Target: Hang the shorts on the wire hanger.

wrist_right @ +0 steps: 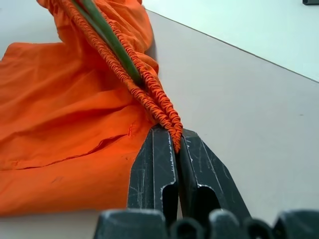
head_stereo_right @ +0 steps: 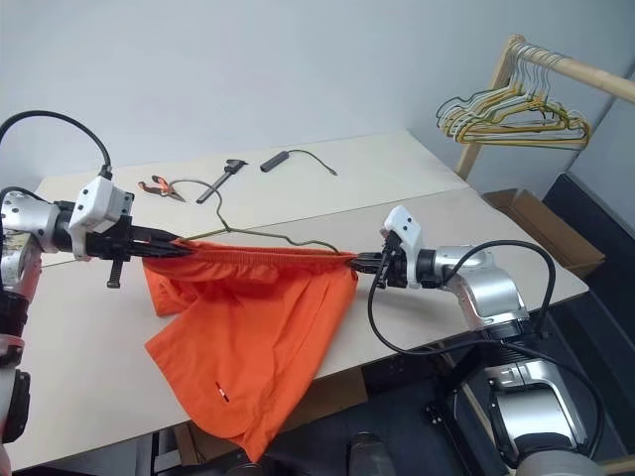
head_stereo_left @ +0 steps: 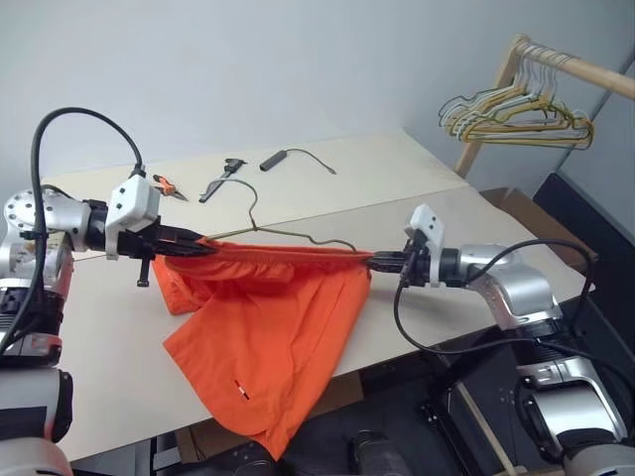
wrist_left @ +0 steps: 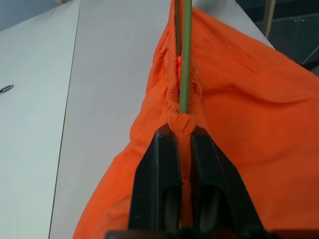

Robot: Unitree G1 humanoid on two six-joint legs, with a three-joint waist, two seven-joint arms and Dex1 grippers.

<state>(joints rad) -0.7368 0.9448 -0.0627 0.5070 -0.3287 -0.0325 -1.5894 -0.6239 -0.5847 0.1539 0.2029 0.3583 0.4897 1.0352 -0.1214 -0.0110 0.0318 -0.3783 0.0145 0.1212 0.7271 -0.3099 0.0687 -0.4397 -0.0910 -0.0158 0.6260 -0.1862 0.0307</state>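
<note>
Stretching orange shorts between both grippers above the table

Hanging taut by the waistband: the shorts (head_stereo_left: 268, 327), held up over the pale table (head_stereo_left: 109, 327), legs drooping, lower hem spilling past the table's near edge. Threaded along the gathered waistband: the wire hanger (head_stereo_left: 260, 230), lower bar inside the elastic, hook rising above the fabric toward the far side. Clamped on one end of the waistband: left gripper (head_stereo_left: 203, 247), black fingers (wrist_left: 162, 174) pressed together on a bunched knot of elastic. Clamped on the opposite end: right gripper (head_stereo_left: 379, 261), fingers (wrist_right: 154, 169) squeezed tight on the ruffled band, green-looking wire running out just beyond. Scattered on the far part of the table, well apart from the shorts: orange-handled pliers (head_stereo_left: 165, 184), a dark tool (head_stereo_left: 220, 178), a black cable (head_stereo_left: 298, 157). Off to the right, behind the table: bunch of hangers (head_stereo_left: 516, 117) on a wooden rail (head_stereo_left: 580, 67). Beside the table's right end: cardboard box (head_stereo_right: 546, 228).
</note>
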